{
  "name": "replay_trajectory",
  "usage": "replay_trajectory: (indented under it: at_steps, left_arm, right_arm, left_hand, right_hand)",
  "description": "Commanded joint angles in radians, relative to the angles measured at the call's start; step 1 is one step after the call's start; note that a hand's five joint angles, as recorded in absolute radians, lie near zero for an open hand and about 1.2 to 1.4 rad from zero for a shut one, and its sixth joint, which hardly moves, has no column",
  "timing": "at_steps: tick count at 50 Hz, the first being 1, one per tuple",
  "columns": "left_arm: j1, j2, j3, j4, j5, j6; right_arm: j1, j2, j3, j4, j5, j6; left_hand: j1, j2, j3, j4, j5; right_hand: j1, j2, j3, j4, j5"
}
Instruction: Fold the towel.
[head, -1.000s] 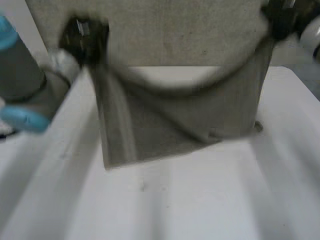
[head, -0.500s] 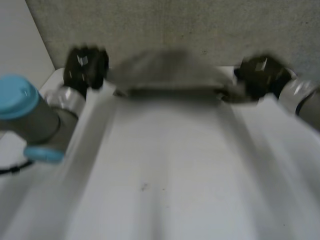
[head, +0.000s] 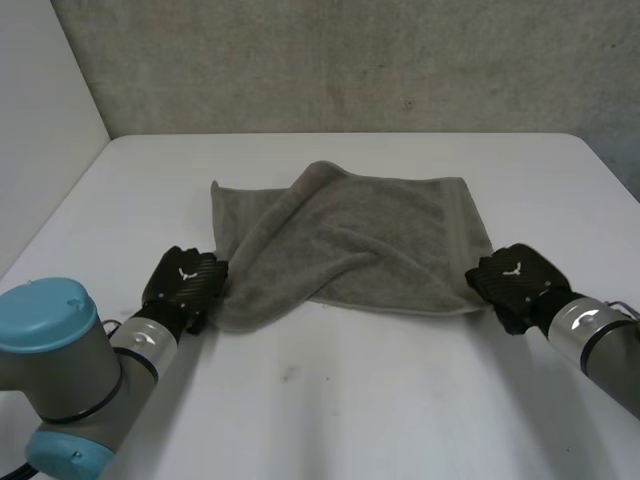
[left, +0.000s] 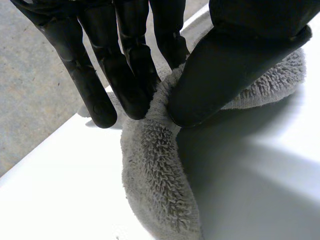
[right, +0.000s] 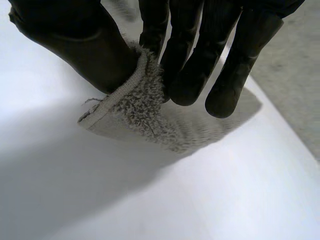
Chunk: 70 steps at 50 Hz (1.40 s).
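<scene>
White surface (head: 350, 420) runs back to a speckled grey wall (head: 350, 60), and the grey towel (head: 380, 240) lies on it around the middle, spread out but not flat: its left part is doubled over in a loose diagonal flap. The left hand (head: 185, 285) sits at the towel's near-left end, where its fingers (left: 125, 85) and thumb (left: 225, 75) pinch a rolled bunch of terry. The right hand (head: 515, 280) is at the near-right corner, its fingers and thumb closed on the hemmed edge, low on the surface.

By my reading, the towel is laid out and gripped at both near ends, with the fold itself not yet made. The next move probably calls for drawing the two ends apart to pull out the flap, then lifting both together and carrying them level to the far edge.
</scene>
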Motion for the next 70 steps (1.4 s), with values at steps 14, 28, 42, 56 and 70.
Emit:
replay_trajectory:
  at_steps: [14, 28, 42, 56, 70]
  left_arm:
    - [0.17, 0.024, -0.009, 0.03, 0.031, 0.004]
    - [0.168, 0.377, -0.098, -0.175, 0.078, 0.006]
    - [0.167, 0.563, -0.101, -0.436, 0.08, 0.006]
    - [0.148, 0.099, 0.081, -0.42, 0.071, 0.086]
    - [0.102, -0.21, 0.561, -0.367, 0.066, 0.083]
  right_arm:
    - [-0.135, -0.036, -0.006, -0.101, 0.01, 0.061]
    - [-0.155, -0.36, -0.132, 0.403, -0.016, -0.073]
    - [-0.209, -0.406, -0.2, 0.72, -0.036, -0.309]
    - [-0.19, 0.011, -0.32, 0.683, -0.02, -0.443]
    - [-0.068, 0.295, -0.692, 0.557, 0.031, -0.151]
  left_hand:
    - [0.216, 0.202, 0.201, 0.195, 0.2]
    - [0.216, 0.202, 0.201, 0.195, 0.2]
    - [0.216, 0.202, 0.201, 0.195, 0.2]
    - [0.216, 0.202, 0.201, 0.195, 0.2]
    - [0.216, 0.202, 0.201, 0.195, 0.2]
  right_hand:
    - [0.07, 0.069, 0.061, 0.06, 0.056]
    - [0.07, 0.069, 0.061, 0.06, 0.056]
    - [0.07, 0.069, 0.061, 0.06, 0.056]
    - [0.07, 0.069, 0.061, 0.06, 0.056]
    - [0.07, 0.069, 0.061, 0.06, 0.056]
